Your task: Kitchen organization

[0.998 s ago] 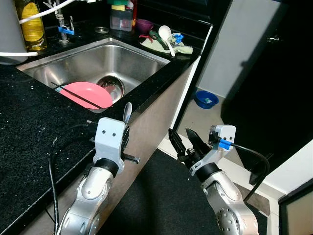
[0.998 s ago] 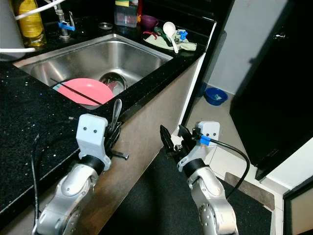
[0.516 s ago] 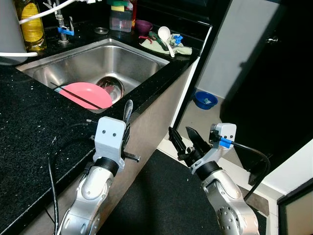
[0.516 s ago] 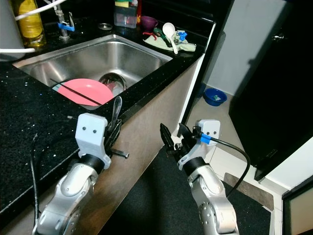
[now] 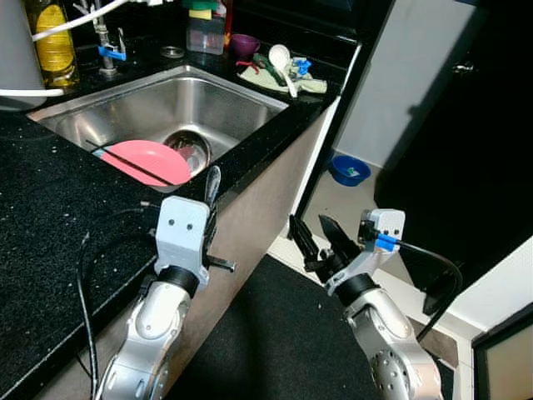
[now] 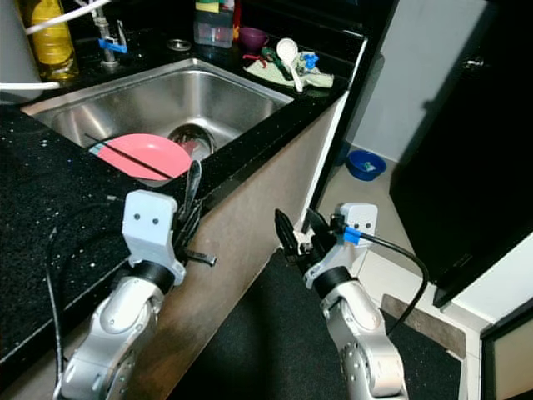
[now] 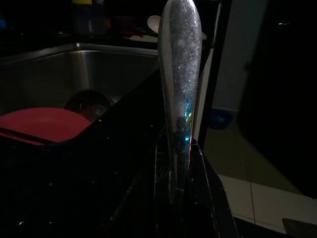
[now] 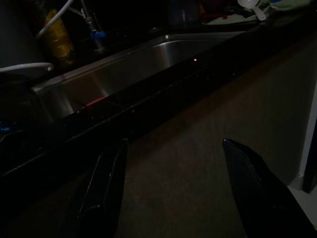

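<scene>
Over on the left: black speckled counter (image 5: 50,208) with a yellow oil bottle (image 5: 52,37) at the back, next to the tap (image 5: 107,42)
Sink: steel basin (image 5: 225,104) held a pink plate (image 5: 146,158) with a dark chopstick (image 5: 129,162) lying across it, and a steel bowl (image 5: 190,150) tucked just beside the plate
Left gripper: (image 5: 208,218) sat over the counter's front edge, near the sink, clamped on a metal spoon (image 5: 213,183) that stuck up pretty much upright, handle end on top
In the way: the counter's edge was right under the spoon, between it and the sink
Behind the sink: clear container (image 5: 204,33), purple cup (image 5: 244,42), then a white ladle (image 5: 283,62) lying on a greenish cloth (image 5: 304,82) at the counter's right corner
Right gripper: (image 5: 318,242) hung out in front of the brown cabinet side (image 5: 258,217), fingers spread wide, nothing in them
Floor: dark mat (image 5: 275,342) under the arms, blue bowl (image 5: 350,169) on the tiles by the doorway
</scene>
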You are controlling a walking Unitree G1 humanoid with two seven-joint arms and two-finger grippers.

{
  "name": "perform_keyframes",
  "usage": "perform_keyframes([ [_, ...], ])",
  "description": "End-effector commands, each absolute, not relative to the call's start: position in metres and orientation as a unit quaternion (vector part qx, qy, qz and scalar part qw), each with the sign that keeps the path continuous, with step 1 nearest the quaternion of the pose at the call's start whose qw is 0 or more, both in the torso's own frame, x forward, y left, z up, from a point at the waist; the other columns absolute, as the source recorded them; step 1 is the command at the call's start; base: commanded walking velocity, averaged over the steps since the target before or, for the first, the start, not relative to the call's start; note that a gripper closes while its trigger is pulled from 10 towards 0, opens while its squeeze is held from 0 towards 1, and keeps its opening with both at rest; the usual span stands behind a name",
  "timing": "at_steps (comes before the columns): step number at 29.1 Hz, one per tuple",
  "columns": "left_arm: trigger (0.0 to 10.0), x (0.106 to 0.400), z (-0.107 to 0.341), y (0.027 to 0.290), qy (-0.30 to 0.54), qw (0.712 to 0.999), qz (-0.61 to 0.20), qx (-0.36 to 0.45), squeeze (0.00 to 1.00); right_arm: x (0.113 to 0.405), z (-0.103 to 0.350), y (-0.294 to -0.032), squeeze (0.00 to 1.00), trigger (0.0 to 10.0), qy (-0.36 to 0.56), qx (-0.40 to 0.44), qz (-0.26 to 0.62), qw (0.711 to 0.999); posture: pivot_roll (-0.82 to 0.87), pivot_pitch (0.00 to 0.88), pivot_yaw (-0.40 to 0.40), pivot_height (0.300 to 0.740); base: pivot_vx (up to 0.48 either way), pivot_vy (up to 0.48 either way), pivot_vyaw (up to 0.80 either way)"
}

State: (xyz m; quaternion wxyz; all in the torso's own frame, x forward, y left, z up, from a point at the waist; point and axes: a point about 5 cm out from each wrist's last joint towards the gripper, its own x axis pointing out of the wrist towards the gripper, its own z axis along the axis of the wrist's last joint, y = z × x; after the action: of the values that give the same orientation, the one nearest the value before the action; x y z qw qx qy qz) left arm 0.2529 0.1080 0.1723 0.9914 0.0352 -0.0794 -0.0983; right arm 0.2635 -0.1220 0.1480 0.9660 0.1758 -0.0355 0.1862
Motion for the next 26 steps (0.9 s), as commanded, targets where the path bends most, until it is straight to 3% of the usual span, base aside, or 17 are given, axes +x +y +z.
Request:
perform_keyframes([
  [1,10.0,0.2536,0.1727,0.1018,-0.082,0.99,-0.107,0.039,0.0,0.2647,0.1463,-0.1271,0.0,10.0,-0.029,0.172,0.181,0.968,0.01,0.021,-0.189,0.74,0.0,0.0,0.0],
  [22,10.0,0.2556,0.1714,0.1007,-0.079,0.989,-0.12,0.043,0.0,0.2654,0.1461,-0.1223,0.0,10.0,-0.031,0.174,0.187,0.966,0.02,0.026,-0.174,0.74,0.0,0.0,0.0],
  [26,10.0,0.2545,0.1735,0.1003,-0.084,0.988,-0.125,0.043,0.0,0.2644,0.1479,-0.1224,0.0,10.0,-0.039,0.185,0.191,0.963,0.04,0.019,-0.172,0.74,0.0,0.0,0.8],
])
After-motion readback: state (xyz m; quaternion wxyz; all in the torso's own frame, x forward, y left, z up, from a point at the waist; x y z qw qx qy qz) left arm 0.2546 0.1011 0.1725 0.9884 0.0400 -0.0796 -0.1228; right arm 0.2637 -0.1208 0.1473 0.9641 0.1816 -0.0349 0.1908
